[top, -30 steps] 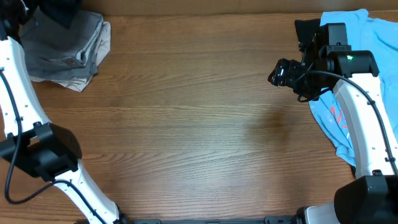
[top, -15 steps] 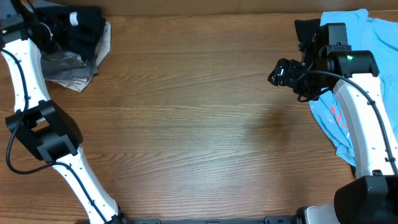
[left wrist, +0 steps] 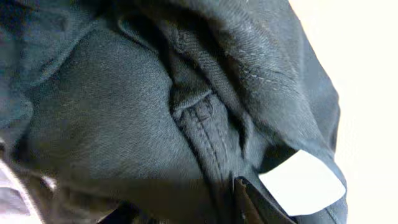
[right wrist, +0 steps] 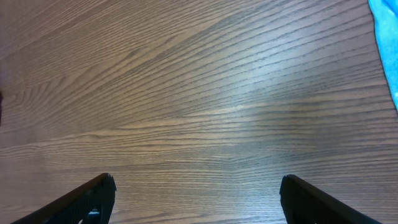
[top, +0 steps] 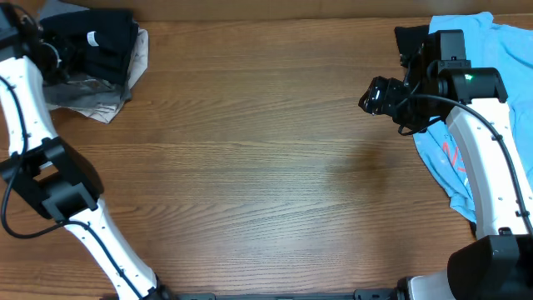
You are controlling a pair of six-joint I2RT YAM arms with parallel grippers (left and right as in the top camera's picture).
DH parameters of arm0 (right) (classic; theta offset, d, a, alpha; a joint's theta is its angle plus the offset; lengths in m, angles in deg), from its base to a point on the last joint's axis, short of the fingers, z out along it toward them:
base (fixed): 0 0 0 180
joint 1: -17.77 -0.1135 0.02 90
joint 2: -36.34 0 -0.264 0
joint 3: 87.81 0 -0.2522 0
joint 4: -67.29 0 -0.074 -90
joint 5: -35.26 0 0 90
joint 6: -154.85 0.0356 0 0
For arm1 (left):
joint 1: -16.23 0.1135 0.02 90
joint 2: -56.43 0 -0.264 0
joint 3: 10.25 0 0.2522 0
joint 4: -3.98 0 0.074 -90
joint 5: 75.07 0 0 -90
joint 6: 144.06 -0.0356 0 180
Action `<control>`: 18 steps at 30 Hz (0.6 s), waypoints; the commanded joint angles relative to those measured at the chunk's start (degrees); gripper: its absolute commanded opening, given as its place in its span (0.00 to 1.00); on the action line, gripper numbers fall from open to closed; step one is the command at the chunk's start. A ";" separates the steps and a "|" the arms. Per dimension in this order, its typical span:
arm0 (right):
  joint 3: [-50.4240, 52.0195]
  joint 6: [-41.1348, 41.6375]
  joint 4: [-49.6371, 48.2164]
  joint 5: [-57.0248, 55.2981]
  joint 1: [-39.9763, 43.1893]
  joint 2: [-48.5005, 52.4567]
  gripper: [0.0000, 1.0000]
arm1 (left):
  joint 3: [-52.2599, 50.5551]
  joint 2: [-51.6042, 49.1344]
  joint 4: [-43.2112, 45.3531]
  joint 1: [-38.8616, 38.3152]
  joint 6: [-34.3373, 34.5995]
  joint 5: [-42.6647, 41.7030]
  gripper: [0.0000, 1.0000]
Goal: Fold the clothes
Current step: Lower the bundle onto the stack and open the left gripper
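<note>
The black T-shirt [top: 108, 42] lies bunched at the far left corner, on top of a folded pile, with its white neck label [top: 93, 37] showing. My left gripper [top: 65, 50] is pressed against its left side. In the left wrist view black cloth [left wrist: 124, 106] and the label [left wrist: 301, 183] fill the frame. The left gripper [left wrist: 186, 208] has its fingers partly apart, with cloth lying between them. The light blue tee [top: 516, 50] sprawls at the far right; its edge [right wrist: 388, 43] shows in the right wrist view. My right gripper [top: 372, 96] [right wrist: 198, 186] hangs open over bare wood, holding nothing.
Under the black T-shirt sits a folded grey and beige pile [top: 92, 98]. The wooden table [top: 250, 167] spreads between the two arms. My right arm [top: 479, 150] crosses over the blue tee.
The left arm brought the black T-shirt down from the far edge onto the folded pile, and its fingers have parted. The right arm has not moved.
</note>
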 commanded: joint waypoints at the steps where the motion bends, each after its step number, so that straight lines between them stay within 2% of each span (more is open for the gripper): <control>1: -0.57 -0.24 -0.31 -0.42 -0.04 -0.35 0.88 | 0.57 6.01 -2.29 2.36 -11.65 -9.62 0.43; 5: -0.57 -0.24 -0.31 -0.42 -0.04 -0.35 0.88 | 0.57 11.74 -8.96 4.00 -21.24 -9.35 0.51; 9: -0.57 -0.24 -0.59 -0.42 -0.04 -0.35 0.88 | 0.57 17.92 -12.66 4.61 -29.68 -6.36 0.53; 10: -0.57 -0.22 -0.76 -0.39 -0.04 -0.35 0.88 | 0.57 20.06 -11.54 4.07 -34.53 -5.95 0.54; 14: -0.57 0.00 -0.96 -0.13 -0.04 -0.35 0.89 | 0.55 20.15 -4.17 0.94 -41.90 -1.07 0.56; 18: -0.57 0.00 -0.92 0.24 -0.04 -0.35 0.89 | 0.55 16.17 5.49 -3.23 -46.71 7.91 0.73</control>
